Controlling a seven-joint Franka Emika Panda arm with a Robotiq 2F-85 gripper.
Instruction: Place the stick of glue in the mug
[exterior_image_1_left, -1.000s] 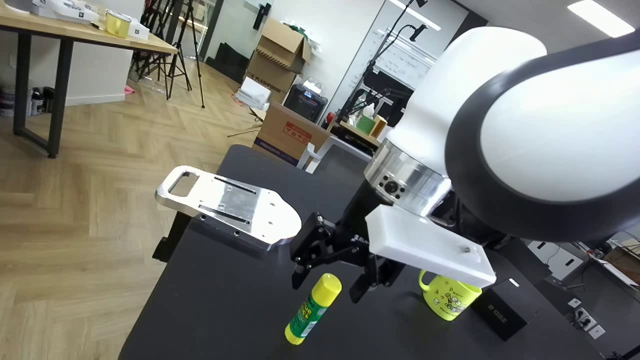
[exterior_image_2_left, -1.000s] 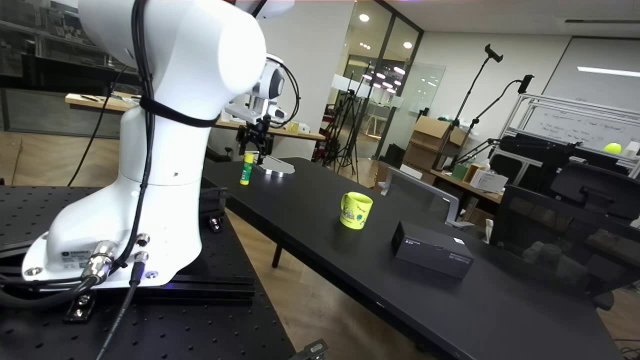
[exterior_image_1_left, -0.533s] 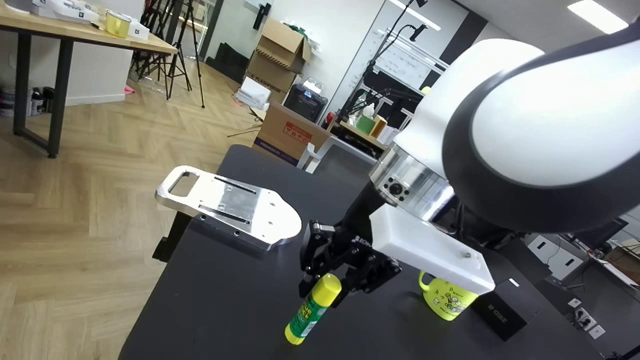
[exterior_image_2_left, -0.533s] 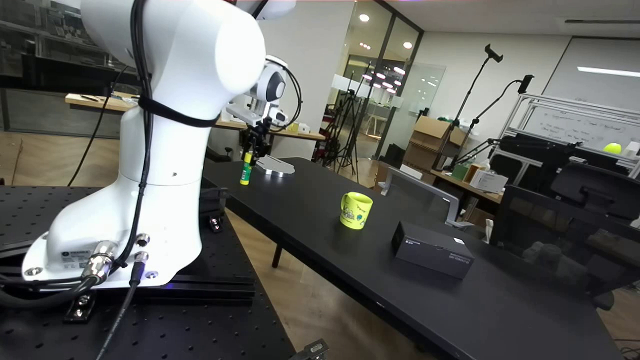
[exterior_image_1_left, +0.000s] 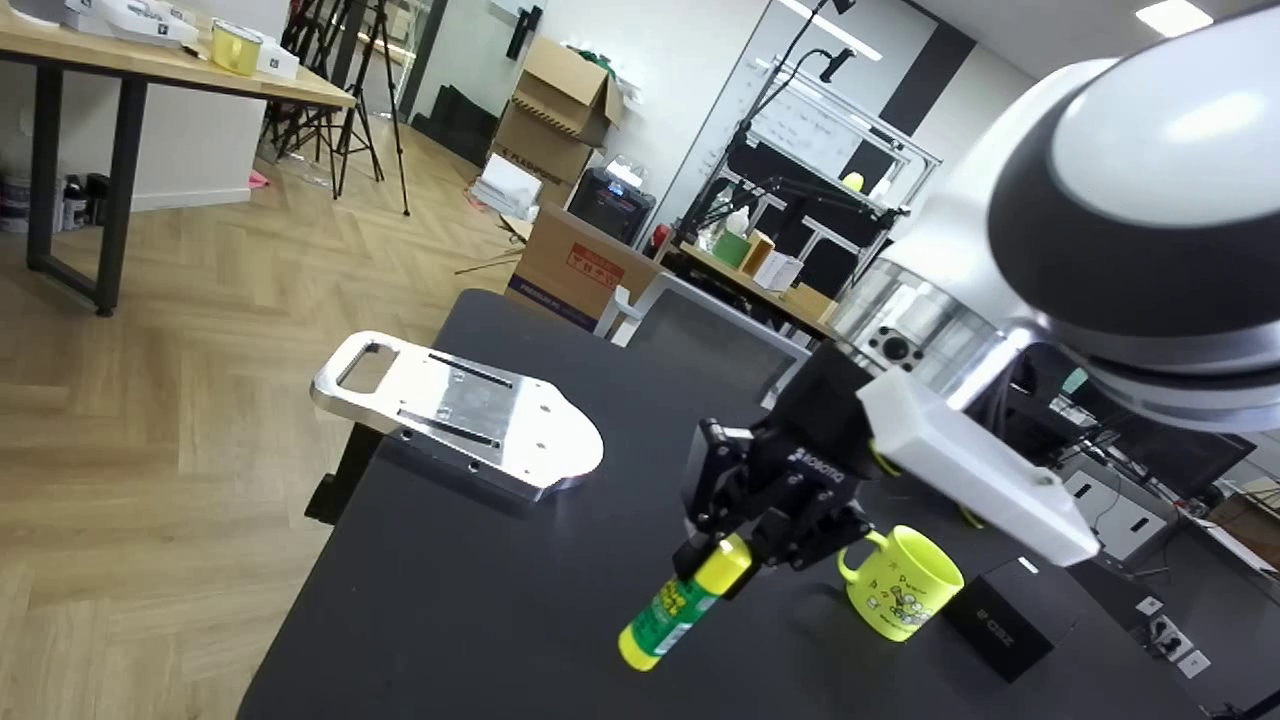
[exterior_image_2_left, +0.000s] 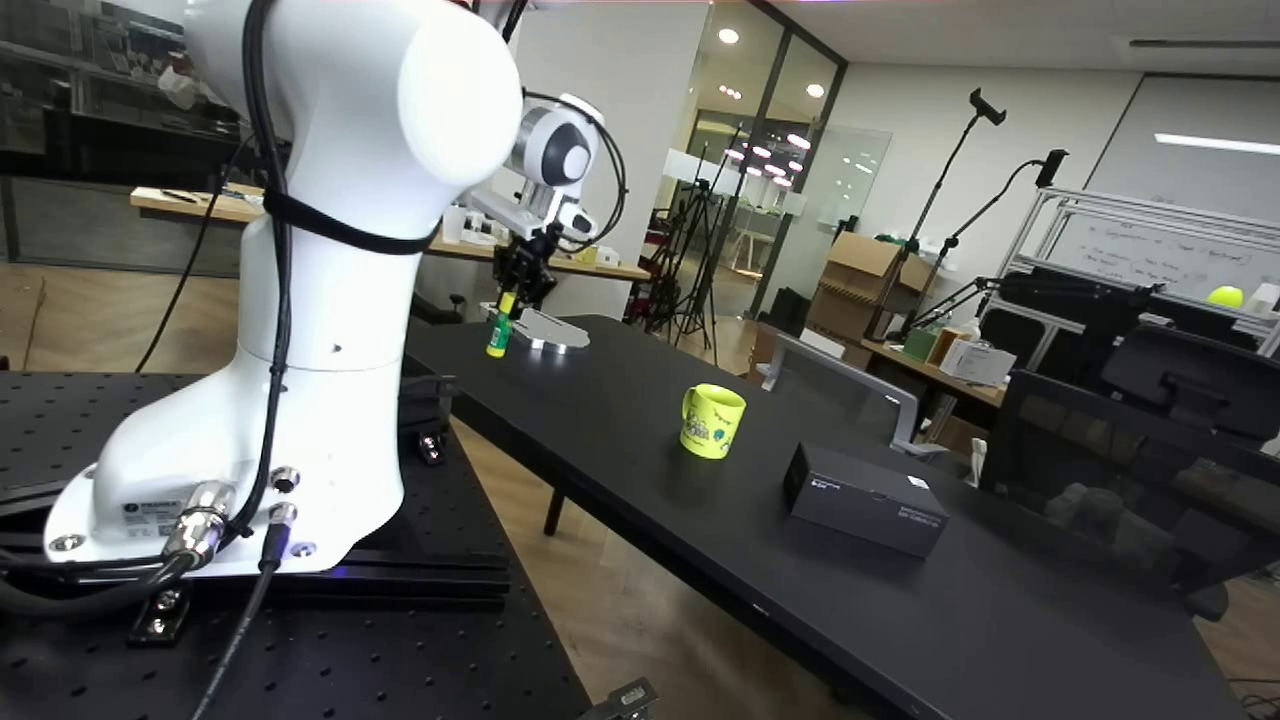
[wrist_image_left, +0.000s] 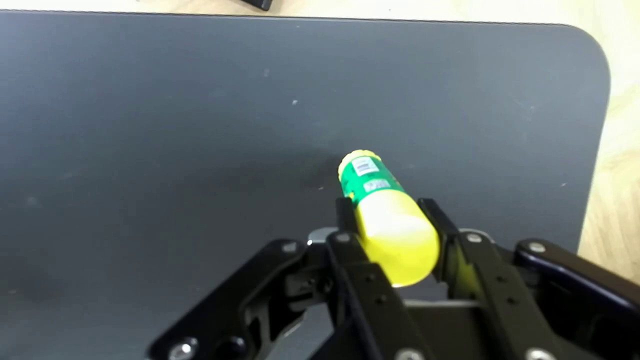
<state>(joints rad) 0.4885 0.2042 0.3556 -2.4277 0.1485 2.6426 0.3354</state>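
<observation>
My gripper (wrist_image_left: 386, 204) is shut on the stick of glue (wrist_image_left: 395, 232), its fingers on both sides of the yellow upper part. The green label and yellow lower end stick out below the fingertips. In an exterior view the glue stick (exterior_image_1_left: 672, 617) leans, its lower end seemingly just off the dark table. The lime-yellow mug (exterior_image_1_left: 903, 585) stands upright on the table with its handle facing the gripper (exterior_image_1_left: 718, 568) side. Both exterior views show the mug (exterior_image_2_left: 712, 422) apart from the glue stick (exterior_image_2_left: 500, 328); the wrist view does not include it.
A black box (exterior_image_1_left: 1010, 620) stands close beside the mug. A silver metal plate with a handle slot (exterior_image_1_left: 480, 405) lies at the table's end. Chairs, one with a grey back (exterior_image_1_left: 700, 335), stand along the table's side. The dark table (wrist_image_left: 200, 100) has a rounded corner.
The gripper closed around the glue stick, which stood on the table between its fingers. Gripper and stick have since risen slightly and shifted toward the mug, the stick tilting more.
</observation>
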